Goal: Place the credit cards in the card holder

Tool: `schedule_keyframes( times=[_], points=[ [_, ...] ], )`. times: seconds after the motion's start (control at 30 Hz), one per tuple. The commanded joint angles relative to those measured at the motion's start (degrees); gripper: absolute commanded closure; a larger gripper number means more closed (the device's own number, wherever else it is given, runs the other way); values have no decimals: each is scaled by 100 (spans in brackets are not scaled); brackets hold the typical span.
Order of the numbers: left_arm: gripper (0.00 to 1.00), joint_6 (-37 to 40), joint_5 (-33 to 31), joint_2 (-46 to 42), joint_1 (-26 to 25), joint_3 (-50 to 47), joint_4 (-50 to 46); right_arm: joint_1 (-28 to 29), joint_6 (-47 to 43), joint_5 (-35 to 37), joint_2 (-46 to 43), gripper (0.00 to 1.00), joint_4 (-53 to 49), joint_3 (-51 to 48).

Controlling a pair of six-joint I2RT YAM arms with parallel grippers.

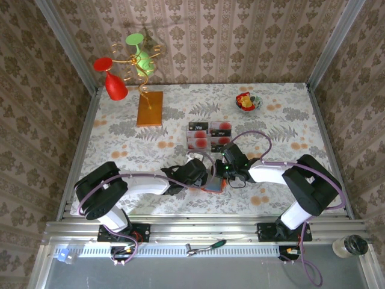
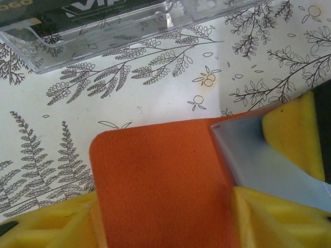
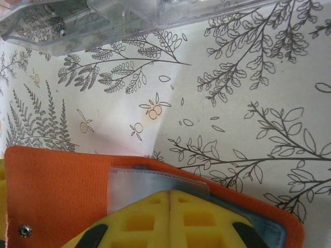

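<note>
Floral tablecloth [image 1: 120, 141] bears a flat orange leather-like card holder [image 2: 155, 165]. Left gripper [image 2: 163, 212] straddles it, grip unclear; right gripper [image 3: 169, 206] clenched over it.

On a dark credit card [image 2: 93, 10] lying in the clear tray [image 2: 103, 39], at 11 o'clock in the left wrist view, bold white slanted capitals read "VI"; a third letter, seemingly "P", is partly cut by the frame's edge; farther toward 10 o'clock, in the same tray, small yellow capitals "OGO" stand on a dark strip, their beginning cut off; seen from above, the credit cards [image 1: 207, 133] near the middle of the bench [image 1: 289, 126] carry the print "Vip".
</note>
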Motion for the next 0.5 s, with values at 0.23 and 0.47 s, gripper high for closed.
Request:
schedule_keyframes(
  times=[0.23,0.47],
  points=[
    [33,258,44,-82,-71,-86,226,20,81,-122,186,100,-6,-140],
    [35,275,-5,108,-109,-33,148,20,106,-163,170,100,41,-179]
  ],
)
